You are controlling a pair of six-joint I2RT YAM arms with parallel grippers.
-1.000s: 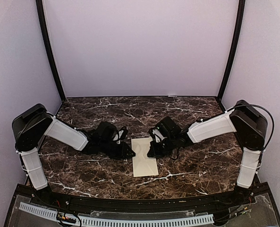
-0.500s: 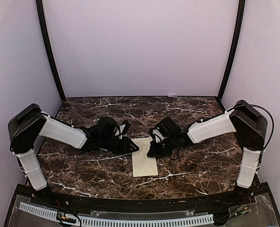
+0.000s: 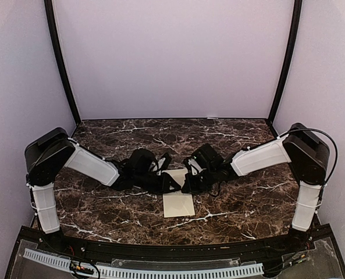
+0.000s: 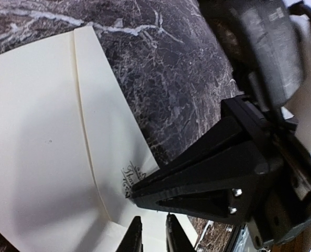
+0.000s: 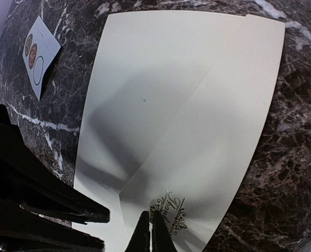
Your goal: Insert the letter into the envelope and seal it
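Note:
The cream envelope (image 3: 178, 206) lies flat at the table's middle; it also shows in the left wrist view (image 4: 40, 136) and the right wrist view (image 5: 160, 94), with its fold seams. A small dark ornamental print (image 5: 172, 211) sits on the cream paper near its middle. I cannot tell whether that print belongs to the letter; no tan bordered sheet shows apart. My left gripper (image 3: 172, 185) hovers over the envelope's middle with a narrow gap between its fingers (image 4: 134, 239). My right gripper (image 3: 187, 185) is shut, its tips (image 5: 147, 233) on the paper beside the print.
A small white card with round stickers (image 5: 40, 55) lies on the dark marble table (image 3: 248, 197) beside the envelope. Both wrists crowd together over the envelope's middle. Lilac walls close off the back and sides.
My left arm has swung right, and its gripper now covers the envelope's far half. The right arm and the envelope have not moved.

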